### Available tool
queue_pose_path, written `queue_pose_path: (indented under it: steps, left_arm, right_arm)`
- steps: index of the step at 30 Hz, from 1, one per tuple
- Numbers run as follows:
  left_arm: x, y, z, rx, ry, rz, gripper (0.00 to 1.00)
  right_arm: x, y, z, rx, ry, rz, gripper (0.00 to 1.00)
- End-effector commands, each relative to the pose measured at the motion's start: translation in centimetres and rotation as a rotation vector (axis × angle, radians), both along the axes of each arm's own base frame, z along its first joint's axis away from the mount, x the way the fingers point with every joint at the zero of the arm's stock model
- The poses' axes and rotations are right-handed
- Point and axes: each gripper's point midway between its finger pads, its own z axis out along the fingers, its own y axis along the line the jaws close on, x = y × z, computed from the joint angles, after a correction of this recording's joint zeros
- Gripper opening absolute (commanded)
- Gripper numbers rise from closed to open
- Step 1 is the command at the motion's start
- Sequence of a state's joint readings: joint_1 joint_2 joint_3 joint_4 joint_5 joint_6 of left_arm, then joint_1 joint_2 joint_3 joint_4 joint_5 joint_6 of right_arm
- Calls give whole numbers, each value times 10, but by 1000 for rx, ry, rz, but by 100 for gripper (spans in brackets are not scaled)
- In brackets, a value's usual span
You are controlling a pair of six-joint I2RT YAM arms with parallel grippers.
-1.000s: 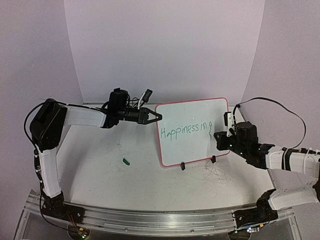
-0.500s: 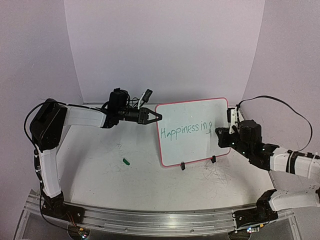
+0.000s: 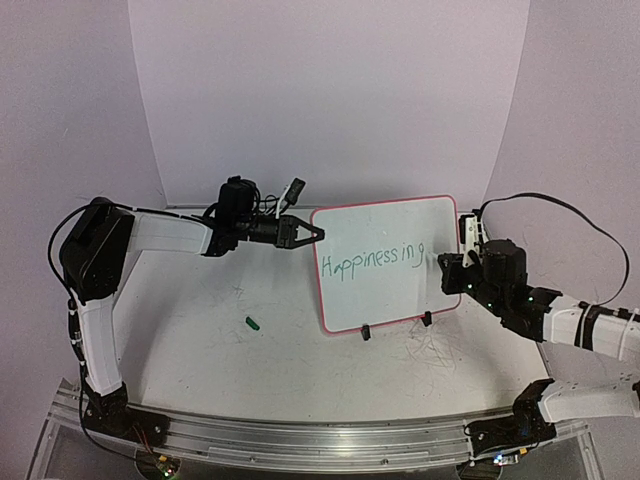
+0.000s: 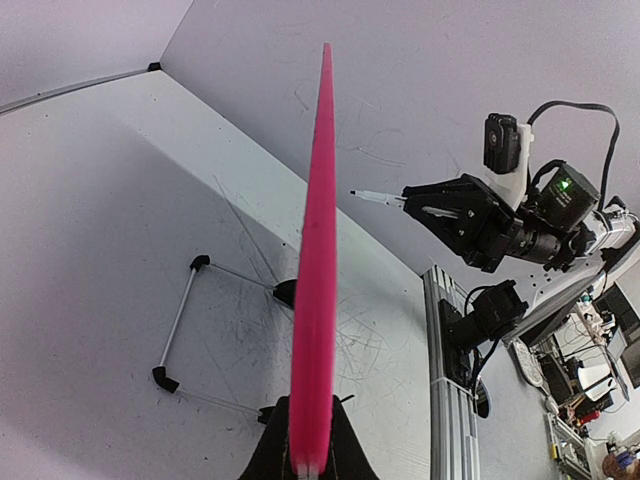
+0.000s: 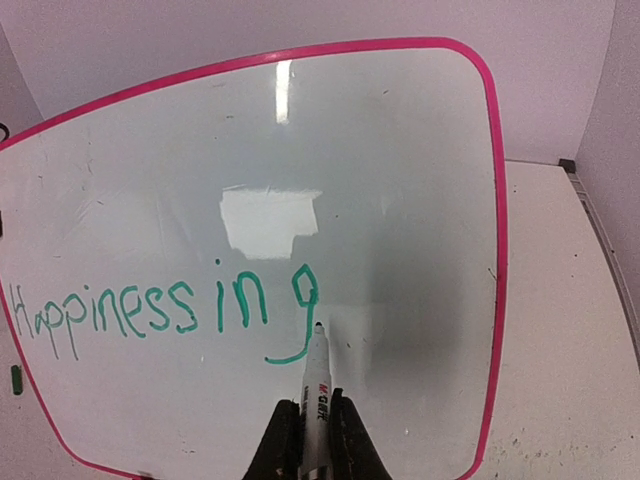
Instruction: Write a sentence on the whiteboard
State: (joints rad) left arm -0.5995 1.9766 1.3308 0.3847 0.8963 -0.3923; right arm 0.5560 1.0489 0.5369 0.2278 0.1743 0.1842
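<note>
Right hand (image 5: 312, 428): fingers pressed together on the marker (image 5: 317, 385), which sticks well out past them with its tip toward the whiteboard (image 5: 400, 180). The tip sits just right of the hooked tail of the last letter. In the left wrist view it looks a hair off the board face; can't be sure.

The sentence (image 5: 150, 310): green, one line across the board's lower middle, reading "Happiness in" plus one tailed letter. I judge it unfinished.

Left hand (image 4: 310, 455): clamped on the board's left rim (image 4: 318, 230), steadying it. The board stands on two clip feet (image 3: 366, 332) mid-surface (image 3: 200, 350).

What could go wrong:
- Too much push on the next stroke could rock the board on its feet or twist it in my left grip, bending the line.
- Too light a touch and the stroke skips.
- With so much marker beyond my fingers, a sideways drag could swivel it in the grip.
- Sweeping low across the lettering could smear fresh ink.

Edges and room: there is bare white to the right of the last letter, but the pink rim is near, so I judge a short word fits and little more. There is a wide blank above the line and a narrower strip below. A green cap (image 3: 253, 322) lies on the surface left of the board, well apart from both arms.
</note>
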Motion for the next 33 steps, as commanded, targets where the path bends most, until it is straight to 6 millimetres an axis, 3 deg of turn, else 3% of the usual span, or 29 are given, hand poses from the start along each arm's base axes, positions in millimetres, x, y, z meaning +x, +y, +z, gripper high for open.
queue_pose_path:
  steps: [1, 5, 12, 33]
  left_arm:
    - [-25, -14, 2, 11, -1, -67, 0]
    - [-25, -14, 3, 9, -3, -68, 0]
    - [-25, -14, 2, 11, 0, -68, 0]
    - [-25, -14, 1, 11, -1, -68, 0]
  right_arm:
    - [8, -3, 20, 3, -43, -9, 0]
    - [12, 8, 22, 1, -38, 40, 0]
    - [23, 0, 36, 11, -77, -7, 0]
    - [38, 9, 37, 34, -93, 3, 0]
